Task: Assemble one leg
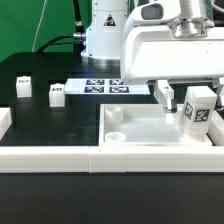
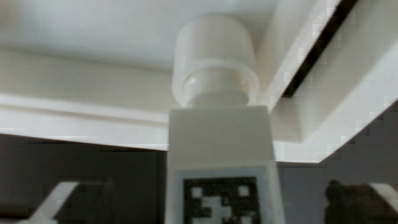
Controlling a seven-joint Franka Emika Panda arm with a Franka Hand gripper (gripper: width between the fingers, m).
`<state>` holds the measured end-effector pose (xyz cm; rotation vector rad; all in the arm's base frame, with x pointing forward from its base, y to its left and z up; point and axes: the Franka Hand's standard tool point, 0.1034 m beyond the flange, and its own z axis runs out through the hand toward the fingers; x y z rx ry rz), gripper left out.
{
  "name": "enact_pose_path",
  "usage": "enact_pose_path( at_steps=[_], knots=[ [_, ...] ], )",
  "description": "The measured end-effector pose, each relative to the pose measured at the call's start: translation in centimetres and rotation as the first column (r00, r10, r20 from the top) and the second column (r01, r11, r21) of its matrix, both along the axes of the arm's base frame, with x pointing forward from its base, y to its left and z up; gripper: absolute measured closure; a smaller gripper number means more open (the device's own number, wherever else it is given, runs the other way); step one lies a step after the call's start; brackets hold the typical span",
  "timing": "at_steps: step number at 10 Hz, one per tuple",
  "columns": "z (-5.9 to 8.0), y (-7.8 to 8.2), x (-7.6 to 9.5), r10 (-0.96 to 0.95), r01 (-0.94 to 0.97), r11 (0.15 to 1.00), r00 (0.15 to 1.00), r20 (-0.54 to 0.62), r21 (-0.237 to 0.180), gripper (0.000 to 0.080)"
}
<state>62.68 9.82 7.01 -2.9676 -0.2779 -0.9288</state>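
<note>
One leg (image 1: 199,110), a small white post with a black-and-white tag, stands upright at the far right of the large white tray (image 1: 150,128). My gripper (image 1: 194,104) is lowered around it, jaws open. In the wrist view the leg (image 2: 222,120) fills the middle, its rounded end pointing at the tray's corner wall. The two fingertips (image 2: 64,202) stand apart from the leg, with a dark gap on each side. Two more legs (image 1: 24,86) (image 1: 56,94) stand on the black table at the exterior view's left. A third (image 1: 118,89) stands by the marker board.
The marker board (image 1: 96,86) lies flat behind the tray. The tray has round holes (image 1: 114,136) near its left corners. A white rail (image 1: 50,156) runs along the front and a white block (image 1: 4,122) sits at the left edge. The robot base (image 1: 100,35) is behind.
</note>
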Motion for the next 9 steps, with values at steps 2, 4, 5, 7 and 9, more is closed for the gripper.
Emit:
enact_pose_path(
  at_steps=[2,4,5,7,9],
  knots=[
    [0.0,0.0,0.0,0.0,0.0,1.0,1.0,0.0,0.0,0.0156],
    [0.0,0.0,0.0,0.0,0.0,1.0,1.0,0.0,0.0,0.0151],
    [0.0,0.0,0.0,0.001,-0.001,1.0,1.0,-0.006,-0.001,0.0151],
    [2.1,-0.1,0.3,0.009,-0.009,1.0,1.0,-0.026,-0.004,0.0151],
    [3.4,-0.1,0.7,0.015,-0.015,1.0,0.999,-0.032,-0.005,0.0151]
  ],
)
